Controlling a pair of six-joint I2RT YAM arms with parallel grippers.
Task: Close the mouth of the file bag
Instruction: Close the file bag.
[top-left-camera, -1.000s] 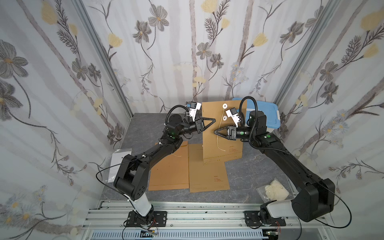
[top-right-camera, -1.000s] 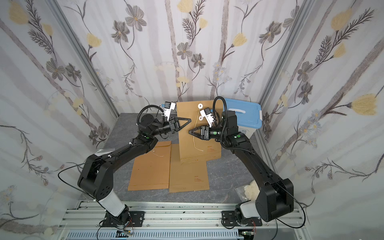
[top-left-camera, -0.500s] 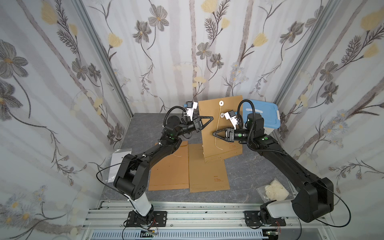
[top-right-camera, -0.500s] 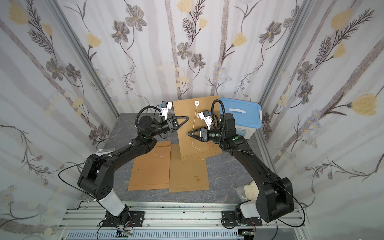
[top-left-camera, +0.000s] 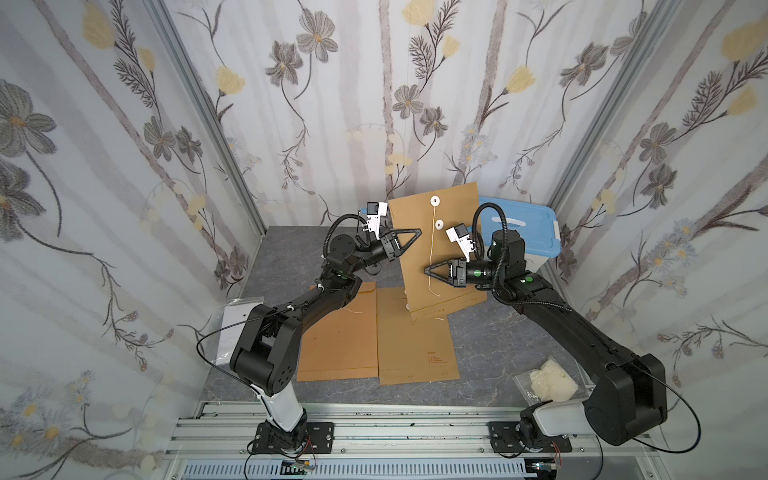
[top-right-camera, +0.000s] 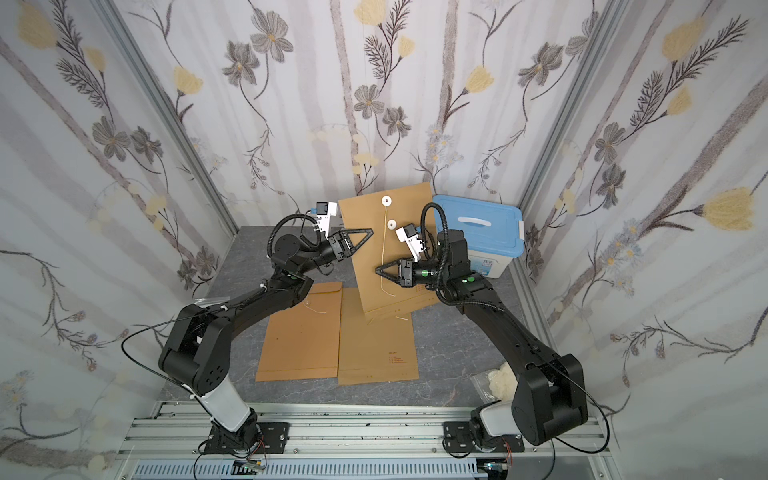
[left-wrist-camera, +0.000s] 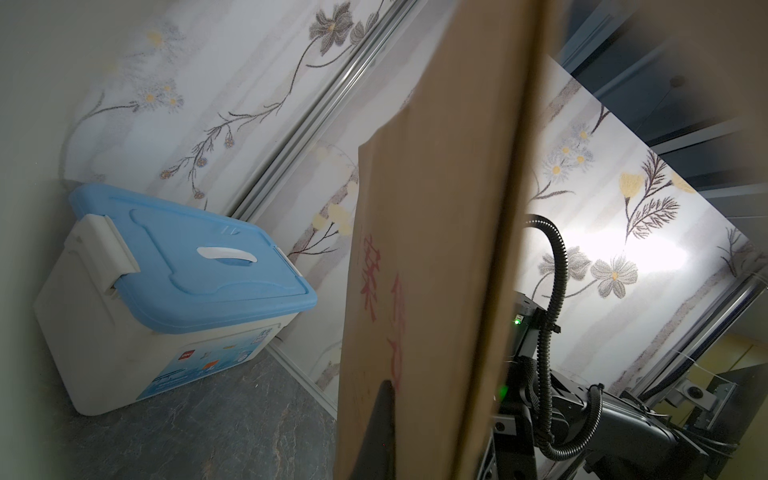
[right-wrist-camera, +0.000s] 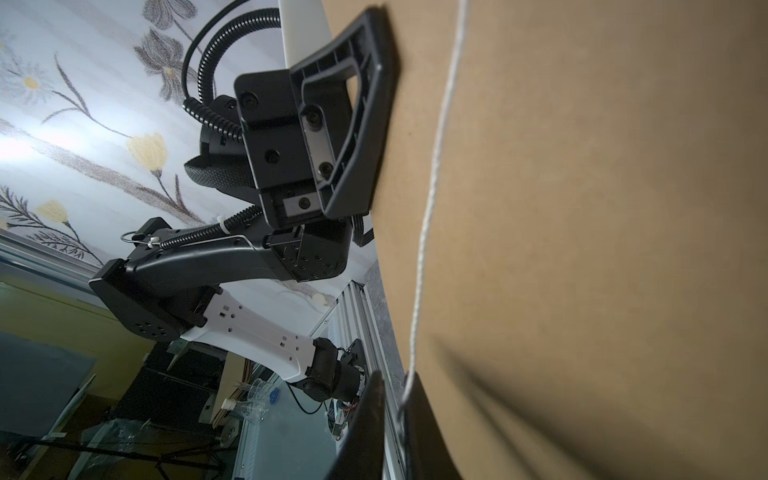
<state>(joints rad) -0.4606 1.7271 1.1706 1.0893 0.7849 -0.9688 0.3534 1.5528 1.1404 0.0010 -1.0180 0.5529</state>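
Note:
The file bag (top-left-camera: 446, 253) (top-right-camera: 399, 257) is a brown paper envelope held upright above the table, its back facing the top views. Two white discs (top-left-camera: 434, 201) sit near its top, and a thin white string (top-left-camera: 432, 249) (right-wrist-camera: 432, 187) hangs down from them. My left gripper (top-left-camera: 415, 233) (top-right-camera: 368, 232) is shut on the bag's left edge; in its wrist view one finger (left-wrist-camera: 384, 415) lies flat on the paper (left-wrist-camera: 436, 249). My right gripper (top-left-camera: 426, 272) (top-right-camera: 377, 270) (right-wrist-camera: 395, 399) has its jaws drawn almost together around the string's lower part.
A white box with a blue lid (top-left-camera: 523, 226) (left-wrist-camera: 187, 257) stands at the back right, just behind the right arm. Two more brown envelopes (top-left-camera: 340, 332) (top-left-camera: 415, 340) lie flat on the grey table. A clear bag of white stuff (top-left-camera: 548, 378) lies front right; a white packet (top-left-camera: 232, 328) lies left.
The right gripper's jaws have stayed at a narrow slit around the string. The left gripper has lifted the file bag a little higher and tilted its top to the left.

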